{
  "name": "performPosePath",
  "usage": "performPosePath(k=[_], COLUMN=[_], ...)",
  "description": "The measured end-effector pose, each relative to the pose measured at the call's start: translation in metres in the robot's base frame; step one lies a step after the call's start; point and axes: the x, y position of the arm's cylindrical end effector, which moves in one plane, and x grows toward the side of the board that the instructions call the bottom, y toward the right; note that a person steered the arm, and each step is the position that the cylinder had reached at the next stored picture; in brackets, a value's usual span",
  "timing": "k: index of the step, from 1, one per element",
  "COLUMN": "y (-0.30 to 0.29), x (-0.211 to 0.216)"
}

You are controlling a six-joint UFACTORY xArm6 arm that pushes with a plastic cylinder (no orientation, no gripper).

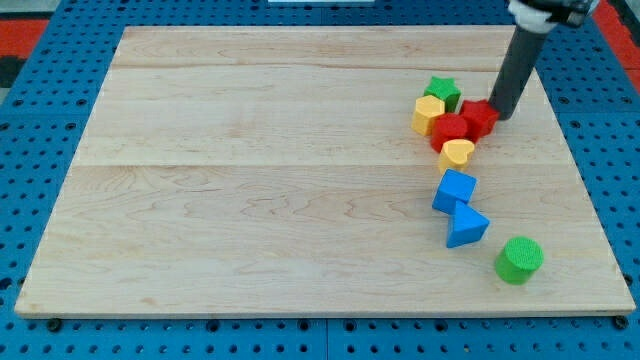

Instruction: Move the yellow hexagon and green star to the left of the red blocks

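The yellow hexagon (428,114) sits at the view's right, touching the green star (443,92) just above it. Two red blocks lie to their right: one red block (451,130) beside the hexagon and another red block (479,118) further right. My tip (499,115) rests against the right side of the right red block. The rod rises from it toward the view's top right.
A yellow heart-like block (458,153) lies below the red blocks. Under it are a blue cube-like block (455,190) and a blue triangle (466,226). A green cylinder (519,260) stands near the board's (250,200) lower right corner.
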Motion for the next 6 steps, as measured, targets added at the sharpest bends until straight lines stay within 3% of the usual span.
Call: performPosePath(k=[1,2,5,6], y=[-0.039,-0.027,-0.01,-0.067], x=[0.02,0.019,-0.078,-0.059])
